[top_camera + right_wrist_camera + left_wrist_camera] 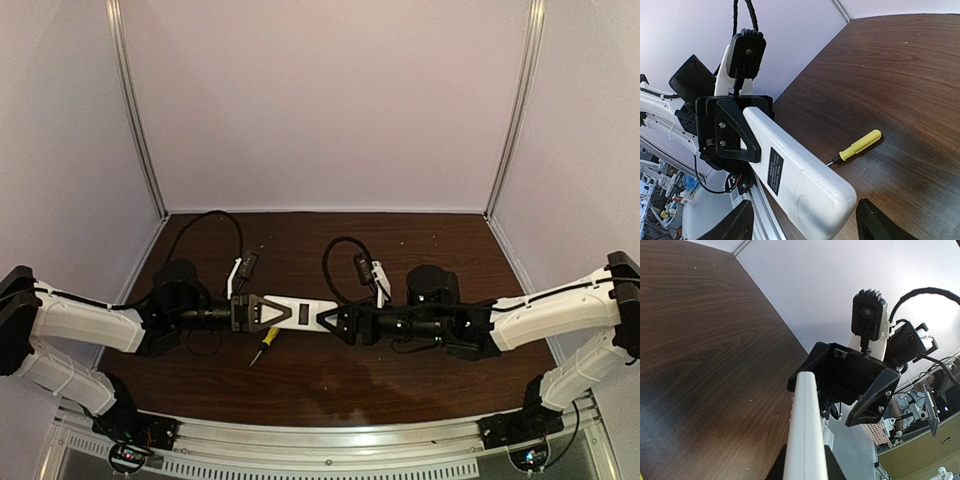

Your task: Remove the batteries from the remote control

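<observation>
The white remote control is held in the air above the table, plain back up, between the two arms. My left gripper is shut on its left end; in the left wrist view the remote runs out from between my dark fingers. My right gripper is open. Its fingertips stand either side of the remote's right end with gaps on both sides. The back carries a black label and a closed cover. The batteries are hidden.
A yellow-handled screwdriver lies on the dark wooden table just below the remote, also seen from above as the screwdriver. White walls enclose the table at the back and on both sides.
</observation>
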`<state>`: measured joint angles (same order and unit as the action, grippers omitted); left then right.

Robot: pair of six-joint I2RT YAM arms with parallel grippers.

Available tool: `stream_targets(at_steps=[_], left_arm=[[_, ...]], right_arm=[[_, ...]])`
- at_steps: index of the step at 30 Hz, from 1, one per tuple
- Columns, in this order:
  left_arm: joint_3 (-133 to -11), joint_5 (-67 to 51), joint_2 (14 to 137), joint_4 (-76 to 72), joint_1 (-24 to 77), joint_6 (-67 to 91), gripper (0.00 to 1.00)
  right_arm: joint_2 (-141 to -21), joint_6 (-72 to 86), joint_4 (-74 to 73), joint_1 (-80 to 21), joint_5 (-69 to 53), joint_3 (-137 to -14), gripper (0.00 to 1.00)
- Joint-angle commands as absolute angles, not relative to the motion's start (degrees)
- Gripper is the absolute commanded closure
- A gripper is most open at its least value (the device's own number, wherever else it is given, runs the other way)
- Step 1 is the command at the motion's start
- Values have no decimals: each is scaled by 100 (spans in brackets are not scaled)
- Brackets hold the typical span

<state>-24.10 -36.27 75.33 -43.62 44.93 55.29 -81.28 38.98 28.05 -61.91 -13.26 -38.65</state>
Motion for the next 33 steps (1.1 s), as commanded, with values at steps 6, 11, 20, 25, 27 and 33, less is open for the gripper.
stream_targets(at_steps=[6,11,20,25,27,33], left_arm=[[-2432,-3622,7424,-4520,4443,5452,100],[-2444,-3582,7411,-4454,4447,5407,100],[-2470,-3587,7409,-4382,4447,5370,100],[-2470,-3566,7392,-4352,4447,5345,100],[-2470,-3552,7373,-4337,4447,5335,100],[-2470,-3505,7336,-4268,4447,5290,100]], right_arm=[[-8319,3964,2756,-6214,-1222,-4100,37],[-8367,3972,2742,-6216,-1148,-4120,41],[-8489,3974,2703,-6217,-1076,-4183,49],[-8524,3975,2696,-6214,-1056,-4184,52],[-8538,3968,2698,-6221,-1060,-4186,53],[-8576,3984,2711,-6212,-1050,-4188,57]])
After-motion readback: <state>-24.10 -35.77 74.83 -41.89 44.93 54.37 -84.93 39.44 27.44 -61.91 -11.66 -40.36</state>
